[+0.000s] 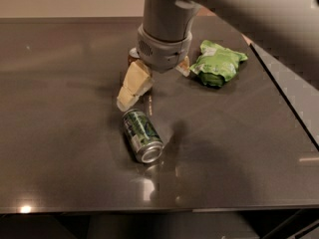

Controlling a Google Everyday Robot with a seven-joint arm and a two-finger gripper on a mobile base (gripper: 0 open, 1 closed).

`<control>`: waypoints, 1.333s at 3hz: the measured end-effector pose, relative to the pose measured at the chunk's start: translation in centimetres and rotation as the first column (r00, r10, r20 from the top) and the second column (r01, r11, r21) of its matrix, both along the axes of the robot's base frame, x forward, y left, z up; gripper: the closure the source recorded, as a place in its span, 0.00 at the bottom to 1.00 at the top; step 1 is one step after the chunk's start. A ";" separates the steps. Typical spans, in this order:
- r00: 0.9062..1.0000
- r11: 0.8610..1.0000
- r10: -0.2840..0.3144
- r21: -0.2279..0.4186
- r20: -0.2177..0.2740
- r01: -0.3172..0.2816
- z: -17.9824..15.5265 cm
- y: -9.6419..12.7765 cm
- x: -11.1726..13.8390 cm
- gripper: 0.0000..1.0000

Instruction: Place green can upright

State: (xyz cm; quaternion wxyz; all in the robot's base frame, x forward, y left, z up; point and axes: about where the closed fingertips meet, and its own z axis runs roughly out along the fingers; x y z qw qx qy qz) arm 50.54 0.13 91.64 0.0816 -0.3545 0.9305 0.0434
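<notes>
Green can (143, 135): lying on its side, centre of frame, on dark table (60, 133); gripper (154, 87) just up-frame of it, fingers spread, holding nothing.
Risk: a fingertip nudge could roll the round can away. Brown can (132, 55) is mostly hidden behind the wrist, and the far finger is partly hidden.

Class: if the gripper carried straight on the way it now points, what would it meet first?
Most likely the green can, lying on its side just below the gripper; depth is unclear, so it may reach the table beside it.
</notes>
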 end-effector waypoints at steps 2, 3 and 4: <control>0.993 0.995 -0.050 -0.088 -0.108 0.041 -2.2 2.5 -1.7 0.00; 0.988 0.990 -0.076 -0.127 -0.134 0.059 -3.9 3.6 -2.9 0.00; 0.983 0.985 -0.105 -0.152 -0.147 0.082 -5.7 3.9 -3.9 0.00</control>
